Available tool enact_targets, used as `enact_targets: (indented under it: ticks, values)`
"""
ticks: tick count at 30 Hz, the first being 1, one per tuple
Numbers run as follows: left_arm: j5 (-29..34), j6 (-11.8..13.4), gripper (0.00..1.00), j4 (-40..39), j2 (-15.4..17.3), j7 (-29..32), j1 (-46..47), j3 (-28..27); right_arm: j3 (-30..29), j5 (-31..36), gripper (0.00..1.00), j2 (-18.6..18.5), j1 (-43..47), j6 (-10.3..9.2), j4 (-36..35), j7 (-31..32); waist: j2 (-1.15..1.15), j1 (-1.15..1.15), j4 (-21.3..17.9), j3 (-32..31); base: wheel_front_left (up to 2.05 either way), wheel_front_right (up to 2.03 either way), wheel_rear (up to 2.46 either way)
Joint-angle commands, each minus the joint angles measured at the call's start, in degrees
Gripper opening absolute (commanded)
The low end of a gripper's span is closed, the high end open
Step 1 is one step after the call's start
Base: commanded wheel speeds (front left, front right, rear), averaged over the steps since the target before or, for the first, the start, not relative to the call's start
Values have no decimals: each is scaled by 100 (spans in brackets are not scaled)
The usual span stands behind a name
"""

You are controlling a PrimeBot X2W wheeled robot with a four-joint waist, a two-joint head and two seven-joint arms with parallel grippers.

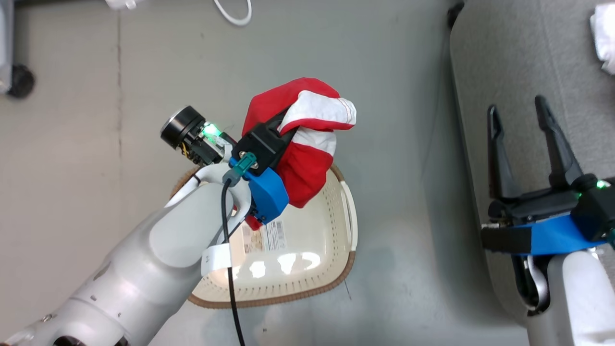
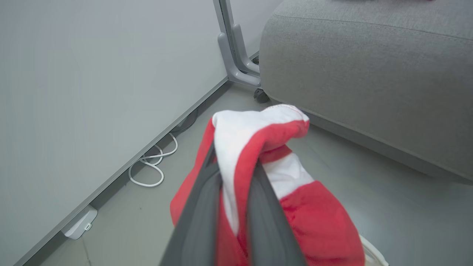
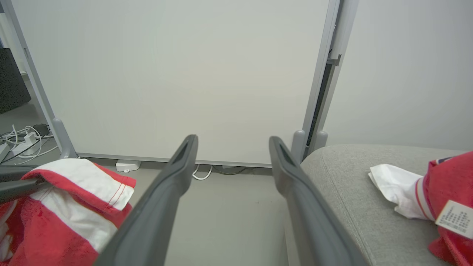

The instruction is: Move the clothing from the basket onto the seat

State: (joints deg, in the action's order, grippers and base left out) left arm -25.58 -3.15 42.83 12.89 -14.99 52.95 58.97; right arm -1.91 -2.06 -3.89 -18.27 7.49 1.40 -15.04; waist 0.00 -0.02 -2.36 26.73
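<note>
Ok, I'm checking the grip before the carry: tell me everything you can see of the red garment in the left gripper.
The red garment is soft cloth, bright red with broad white panels and red stitching along a white hem. Bunched into a lump, it is pinched at a fold between the dark fingers of the left gripper. It is held over the basket, at its far rim, apart from the seat.

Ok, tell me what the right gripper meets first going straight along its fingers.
Probably the white wall panel: the right gripper points at it over floor, the seat beside it. Depth unclear.
</note>
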Motion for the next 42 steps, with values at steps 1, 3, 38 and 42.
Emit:
enact_targets:
  ticks: [1,3,38,42]
  values:
    - [-2,29,0,-122,38,-27,-131,-131,13,-18,100,-21,133,1,49,-22,0,2,68,-449,0,0,0]
    - [-34,36,0,-217,40,-27,-203,-246,24,-32,100,-20,187,1,72,-22,0,2,71,-545,0,0,0]
    - [160,-47,0,-1254,-10,-29,-1445,-1254,766,-282,100,41,1009,1,296,-22,0,2,313,-2233,0,0,0]
    - [195,-65,0,-1267,-32,-29,-1372,-1275,1328,-309,100,37,665,1,317,-22,0,2,322,-2168,0,0,0]
